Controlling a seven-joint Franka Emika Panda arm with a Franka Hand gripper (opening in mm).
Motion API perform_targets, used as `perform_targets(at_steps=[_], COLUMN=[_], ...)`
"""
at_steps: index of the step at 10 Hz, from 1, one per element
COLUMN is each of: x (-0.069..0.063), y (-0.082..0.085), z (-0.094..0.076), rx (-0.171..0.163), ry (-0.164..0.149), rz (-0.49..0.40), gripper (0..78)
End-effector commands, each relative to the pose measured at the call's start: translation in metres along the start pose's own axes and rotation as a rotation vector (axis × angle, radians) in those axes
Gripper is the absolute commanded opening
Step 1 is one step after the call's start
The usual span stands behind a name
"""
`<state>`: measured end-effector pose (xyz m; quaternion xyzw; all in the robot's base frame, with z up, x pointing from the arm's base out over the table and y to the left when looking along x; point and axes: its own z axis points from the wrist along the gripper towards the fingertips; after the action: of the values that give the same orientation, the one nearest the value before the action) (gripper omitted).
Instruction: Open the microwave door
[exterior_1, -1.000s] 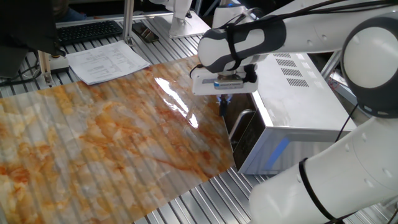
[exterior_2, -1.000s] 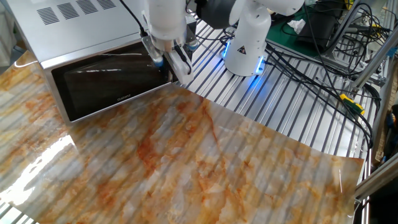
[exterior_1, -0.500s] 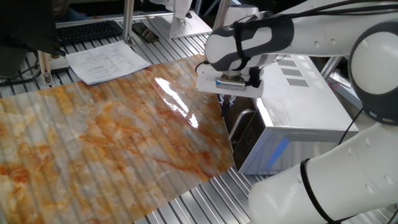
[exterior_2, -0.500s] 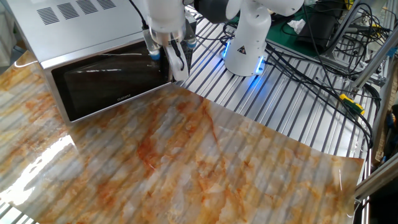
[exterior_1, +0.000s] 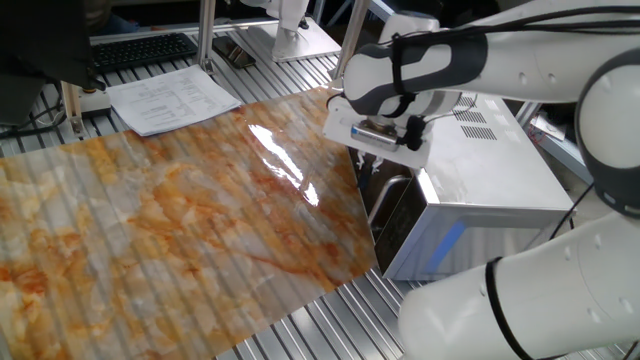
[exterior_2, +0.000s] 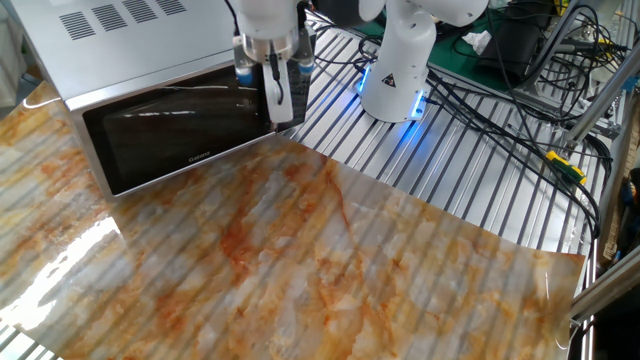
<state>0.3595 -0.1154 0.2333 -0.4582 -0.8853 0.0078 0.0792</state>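
The silver-white microwave (exterior_1: 480, 160) stands at the table's edge; it also shows in the other fixed view (exterior_2: 110, 40). Its dark glass door (exterior_2: 170, 135) looks shut flush with the body. The curved metal handle (exterior_1: 386, 196) runs down the door's end. My gripper (exterior_2: 274, 95) hangs point-down right at the handle end of the door, with one finger (exterior_2: 271, 90) in front of the glass edge. The fingers look slightly apart and hold nothing that I can see. In the first fixed view the gripper (exterior_1: 370, 168) is mostly hidden under the hand.
An orange marbled sheet (exterior_1: 180, 220) covers the table in front of the door. Papers (exterior_1: 170, 100) and a keyboard (exterior_1: 140, 50) lie at the far side. The arm's base (exterior_2: 400, 70) with blue light and loose cables (exterior_2: 520, 100) stand beside the microwave.
The hand has turned about its vertical axis and shifted a little toward the microwave's handle end. The door has not moved.
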Motion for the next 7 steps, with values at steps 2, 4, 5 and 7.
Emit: perform_targets(at_steps=[2,4,5,7], x=[0.0052,0.0051,0.0051,0.0051], y=[-0.0257,-0.0268,-0.028,-0.0287], z=[-0.0088,-0.0094,-0.0101,-0.0105], rx=[-0.198,-0.208,-0.207,-0.21], ry=[-0.069,-0.07,-0.088,-0.121], rz=[0.612,0.705,0.733,0.779], gripper=[0.0,0.0,0.0,0.0])
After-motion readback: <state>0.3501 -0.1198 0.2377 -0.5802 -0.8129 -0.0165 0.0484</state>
